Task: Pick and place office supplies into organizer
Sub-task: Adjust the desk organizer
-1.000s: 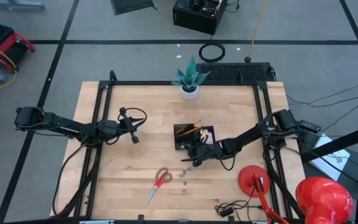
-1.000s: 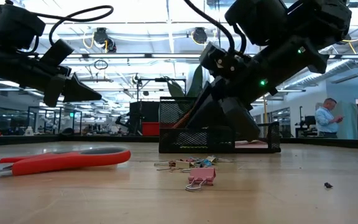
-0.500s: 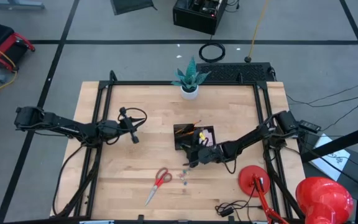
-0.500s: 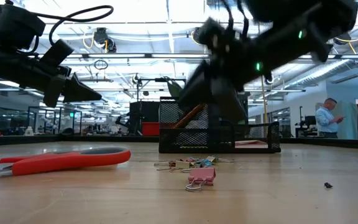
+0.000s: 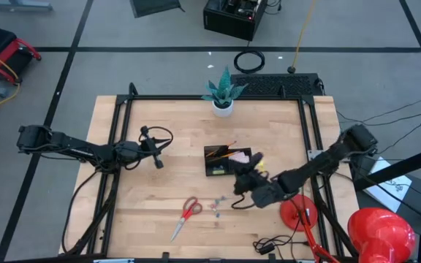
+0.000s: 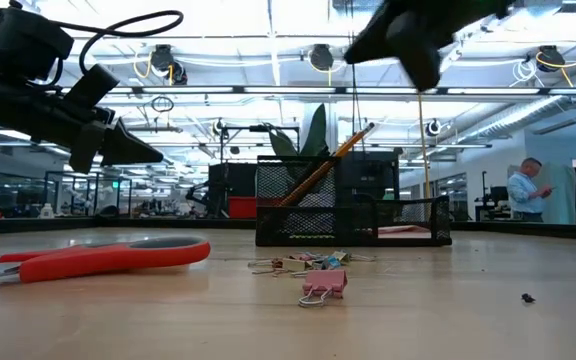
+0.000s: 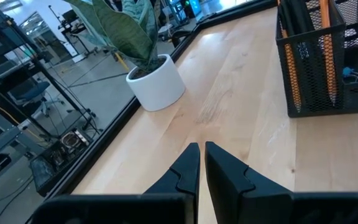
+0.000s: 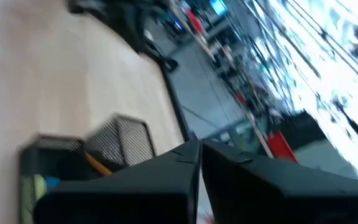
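The black mesh organizer (image 5: pixel 224 161) stands mid-table. An orange pencil (image 6: pixel 323 168) leans in its tall compartment, tip up. Red-handled scissors (image 5: pixel 188 212) lie flat near the front edge. Small clips (image 5: pixel 216 205) lie loose beside them, a pink one (image 6: pixel 325 285) nearest the low camera. My right gripper (image 5: pixel 241 179) hovers shut, with nothing between its fingers, above and just right of the organizer (image 8: pixel 86 155). It is high in the low view (image 6: pixel 408 45). My left gripper (image 5: pixel 158 162) waits shut at the table's left, above the wood (image 7: pixel 201 155).
A white plant pot (image 5: pixel 223 108) stands at the far edge, behind the organizer. A red lamp base (image 5: pixel 298 212) sits at the near right, close under my right arm. A cable (image 5: pixel 269 245) lies by the front edge. Bare wood lies between the scissors and my left gripper.
My right gripper has risen from inside the organizer to well above it. It has drawn back toward the table's right and tipped up toward level. The leaning pencil, hidden behind it before, now shows whole.
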Tool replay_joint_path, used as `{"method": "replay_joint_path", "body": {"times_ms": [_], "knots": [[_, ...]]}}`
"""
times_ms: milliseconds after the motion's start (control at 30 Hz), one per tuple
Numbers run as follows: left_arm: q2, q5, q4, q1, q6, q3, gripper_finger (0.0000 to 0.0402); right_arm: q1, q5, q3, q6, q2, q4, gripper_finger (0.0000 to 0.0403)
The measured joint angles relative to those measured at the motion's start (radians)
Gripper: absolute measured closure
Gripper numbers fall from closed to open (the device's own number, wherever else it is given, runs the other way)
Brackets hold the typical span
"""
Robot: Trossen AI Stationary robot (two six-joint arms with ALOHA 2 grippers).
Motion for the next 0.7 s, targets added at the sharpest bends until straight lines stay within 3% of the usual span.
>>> {"method": "replay_joint_path", "body": {"times_ms": [133, 467, 700], "knots": [[0.0, 0.001, 0.0, 0.0, 0.0, 0.0, 0.0371, 0.007, 0.034, -0.074, 0.22, -0.135, -0.147, 0.0398], [0.0, 0.002, 0.003, 0.0, -0.004, 0.0, 0.0371, -0.066, 0.016, -0.352, 0.541, -0.397, -0.109, 0.0402], [0.0, 0.002, 0.004, 0.0, -0.007, 0.0, 0.0371, -0.262, -0.298, -0.465, 0.668, -0.481, -0.099, 0.0402]]}}
